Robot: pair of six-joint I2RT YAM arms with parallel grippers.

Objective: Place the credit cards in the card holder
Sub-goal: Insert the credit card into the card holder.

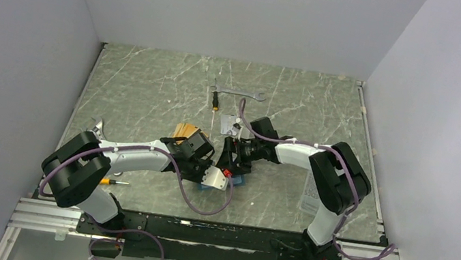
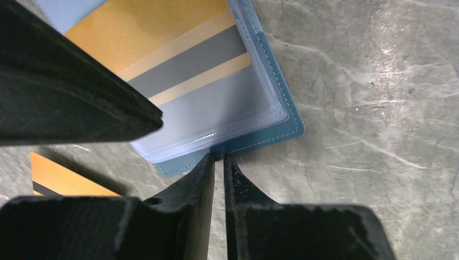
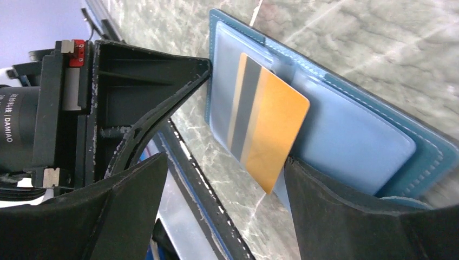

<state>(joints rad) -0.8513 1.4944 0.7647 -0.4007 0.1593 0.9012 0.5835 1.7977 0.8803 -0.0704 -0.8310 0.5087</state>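
With the left gripper (image 2: 219, 158) clamped, fingers almost together, on the teal edge of the card holder (image 2: 276, 116). With the right gripper (image 3: 224, 162) spread wide around an orange-gold credit card (image 3: 270, 124). Found that card half inside a pale blue pocket (image 3: 357, 141), dark stripe showing. Found the holder open on the table (image 2: 379, 135), close to its front edge, bare marble alongside. Beside it, a second orange card (image 2: 59, 181).

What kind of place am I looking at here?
Probably a robotics lab test booth: two robot arms bolted at the edge of a marble-patterned table, plain grey walls boxing it in, and a blue card holder as a prop.
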